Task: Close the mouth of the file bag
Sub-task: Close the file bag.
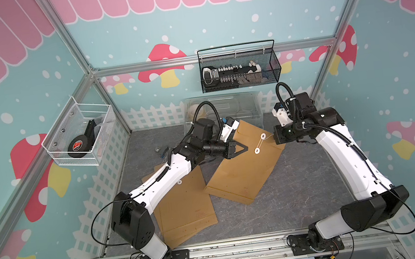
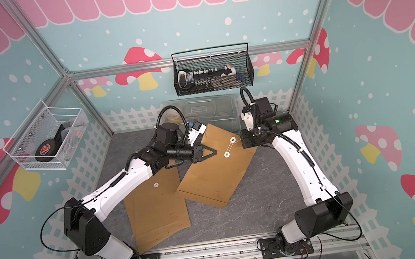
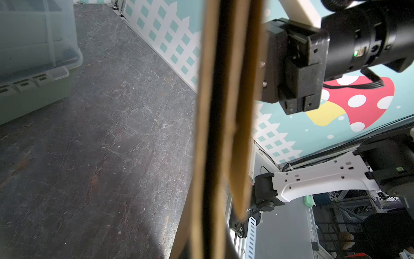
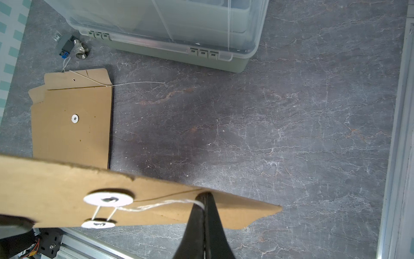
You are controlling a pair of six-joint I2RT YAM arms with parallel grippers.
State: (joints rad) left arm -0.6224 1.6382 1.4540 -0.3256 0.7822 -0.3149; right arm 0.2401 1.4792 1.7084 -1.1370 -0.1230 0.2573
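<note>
Over the grey desk (image 1: 302,191) the brown file bag (image 1: 244,174) sits on a slant, its bottom edge down near the middle and its mouth end lifted toward the back. The flap looks folded shut. The left end effector (image 1: 245,149) is clamped on the bag's side edge, and the right end effector (image 4: 205,203) pinches the white string (image 4: 156,204), which loops both paper discs (image 4: 108,199). I'd judge only a last turn and a release remain.
</note>
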